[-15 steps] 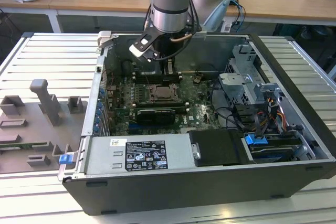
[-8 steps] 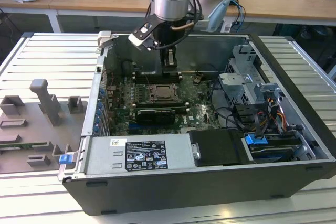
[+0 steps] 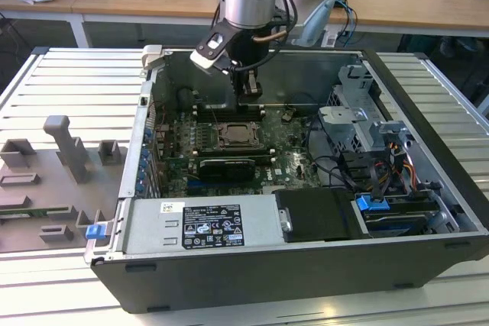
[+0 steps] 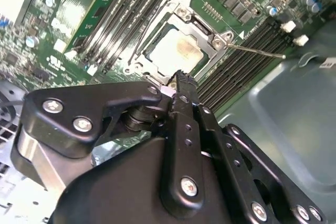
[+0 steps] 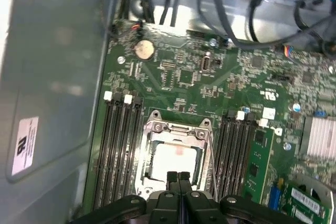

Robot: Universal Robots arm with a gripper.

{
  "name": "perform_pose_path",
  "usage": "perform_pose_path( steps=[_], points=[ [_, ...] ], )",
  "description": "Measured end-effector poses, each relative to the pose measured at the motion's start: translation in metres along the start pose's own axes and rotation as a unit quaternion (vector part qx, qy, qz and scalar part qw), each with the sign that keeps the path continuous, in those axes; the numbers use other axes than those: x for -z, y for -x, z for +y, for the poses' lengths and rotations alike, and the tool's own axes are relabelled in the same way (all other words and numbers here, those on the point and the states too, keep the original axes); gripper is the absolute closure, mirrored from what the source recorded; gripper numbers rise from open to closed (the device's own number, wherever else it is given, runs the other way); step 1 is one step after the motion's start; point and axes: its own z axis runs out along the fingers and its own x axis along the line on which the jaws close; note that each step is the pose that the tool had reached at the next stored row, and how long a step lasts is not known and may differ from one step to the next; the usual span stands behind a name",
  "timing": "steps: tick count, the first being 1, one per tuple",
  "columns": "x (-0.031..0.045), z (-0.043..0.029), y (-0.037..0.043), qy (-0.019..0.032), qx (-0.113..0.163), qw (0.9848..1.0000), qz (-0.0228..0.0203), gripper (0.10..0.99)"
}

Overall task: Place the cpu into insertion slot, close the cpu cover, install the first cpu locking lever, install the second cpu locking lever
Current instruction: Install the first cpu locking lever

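Observation:
The cpu (image 4: 173, 51) (image 5: 173, 160) lies flat in the insertion slot (image 3: 238, 137), its pale metal face showing in both wrist views. The cpu cover (image 4: 185, 10) (image 5: 178, 128) lies down around it as a silver frame. A thin locking lever rod (image 4: 257, 52) sticks out from one corner of the socket, away from the frame. My gripper (image 3: 248, 101) (image 4: 181, 78) (image 5: 178, 176) hangs just above the socket's edge. Its black fingers are shut together with nothing between them.
Long black memory slots (image 5: 119, 145) flank the socket on both sides. A black card (image 3: 227, 167) lies in front of it. The grey case wall (image 5: 52, 77) stands close behind, and a drive cage with cables (image 3: 367, 135) is at the exterior view's right. Grey fixtures (image 3: 65, 150) sit outside the case.

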Motion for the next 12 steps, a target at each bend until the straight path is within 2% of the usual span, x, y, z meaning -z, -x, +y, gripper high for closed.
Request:
perform_pose_path(
  steps=[5,12],
  points=[
    [0.0000,0.0000,0.0000,0.0003,0.027,0.9996,0.0002,0.980],
    [0.0000,0.0000,0.0000,0.0004,0.036,0.9993,0.0002,0.980]
  ],
)
